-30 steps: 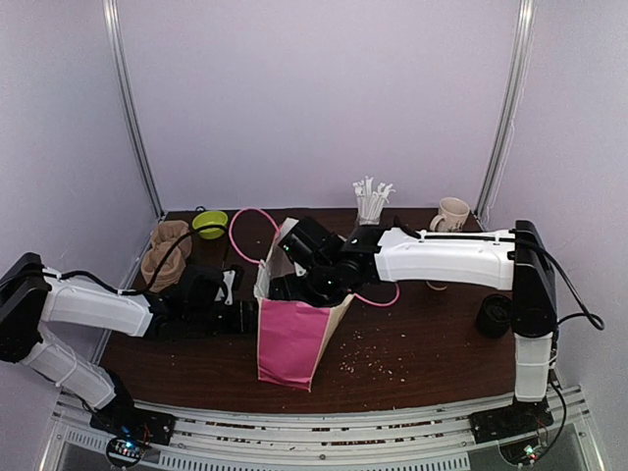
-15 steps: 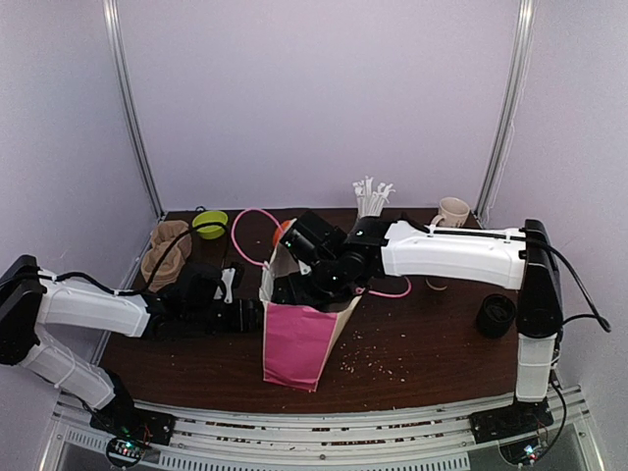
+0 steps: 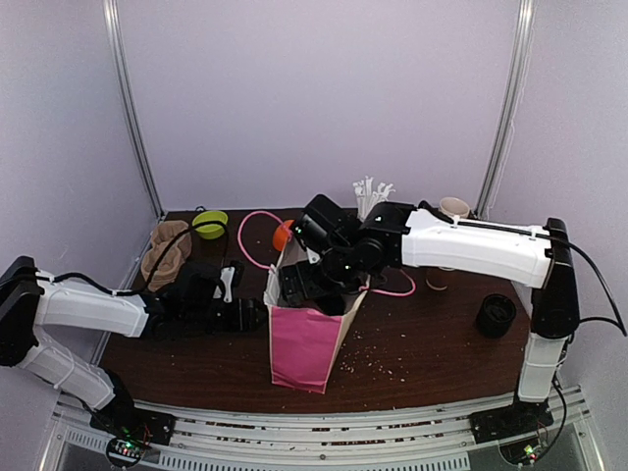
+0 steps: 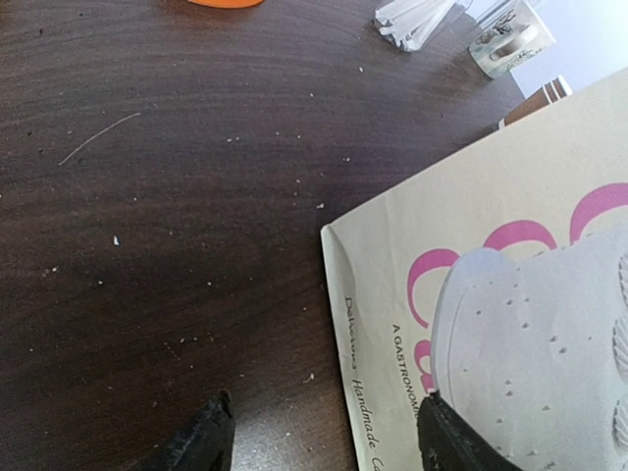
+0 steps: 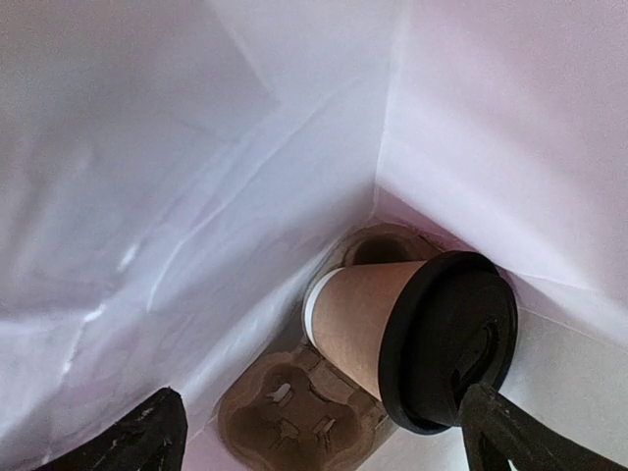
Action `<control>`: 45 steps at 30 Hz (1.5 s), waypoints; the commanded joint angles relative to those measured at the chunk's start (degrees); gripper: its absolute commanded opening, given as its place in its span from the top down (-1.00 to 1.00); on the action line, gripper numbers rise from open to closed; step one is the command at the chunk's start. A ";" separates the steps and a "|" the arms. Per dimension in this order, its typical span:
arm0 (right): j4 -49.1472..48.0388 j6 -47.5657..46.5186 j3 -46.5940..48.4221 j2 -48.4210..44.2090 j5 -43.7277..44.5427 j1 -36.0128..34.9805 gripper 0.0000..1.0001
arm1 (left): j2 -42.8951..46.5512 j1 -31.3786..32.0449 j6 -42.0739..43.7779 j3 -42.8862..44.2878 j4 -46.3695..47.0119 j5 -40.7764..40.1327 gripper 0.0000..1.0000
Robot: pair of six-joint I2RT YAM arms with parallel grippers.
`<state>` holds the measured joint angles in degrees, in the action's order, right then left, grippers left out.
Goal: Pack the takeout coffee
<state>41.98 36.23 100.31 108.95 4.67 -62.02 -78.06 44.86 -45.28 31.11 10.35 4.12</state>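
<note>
You have the right gripper (image 5: 319,400) down inside the pink paper bag (image 3: 299,348), its fingers spread wide and clear of the cup on both sides. The takeout coffee (image 5: 358,314) lies tilted at the bottom of the bag, its black lid (image 5: 451,339) fitted and facing the wrist camera. The cup rests on a pulp cup carrier (image 5: 285,412) rather than standing upright.

Your left gripper (image 4: 326,417) sits low over the table (image 4: 147,196), just beside the bag's left side. Its fingers are parted with the bag's printed edge between them; whether they touch it cannot be told.

A ceramic mug (image 3: 453,209) and a stack of lids (image 3: 496,314) stand to the right, well apart from the bag.
</note>
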 commanded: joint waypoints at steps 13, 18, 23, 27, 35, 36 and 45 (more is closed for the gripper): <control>7.65 0.03 4.23 -7.62 3.54 -0.58 -1.00 | 4.72 0.25 2.12 0.06 -0.91 -1.78 -0.61; 8.27 0.07 4.70 -9.38 4.20 -0.59 -1.00 | 5.73 0.23 2.31 0.27 -1.74 -2.50 -0.64; 8.77 0.08 5.76 -10.85 3.94 -0.63 -1.00 | 7.12 0.25 2.72 0.81 -3.18 -3.51 -0.68; 9.95 -0.18 7.17 -11.90 4.27 -0.67 -1.00 | 8.51 0.31 2.94 1.74 -4.78 -4.24 -0.70; 12.50 -1.57 11.09 -15.05 7.61 -0.46 -1.00 | 14.14 0.24 4.79 7.70 -12.41 -6.34 -0.71; 12.80 -1.91 11.92 -15.46 8.35 -0.29 -1.00 | 15.22 0.26 5.13 8.83 -14.63 -6.99 -0.72; 10.36 -8.15 7.26 -20.42 10.41 6.80 -1.00 | 27.35 0.24 6.63 19.11 -31.18 -13.43 -0.85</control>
<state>53.06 32.23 111.48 90.98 13.69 -58.83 -55.05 44.86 -40.53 46.41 -12.93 -6.26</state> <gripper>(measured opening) 0.999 0.921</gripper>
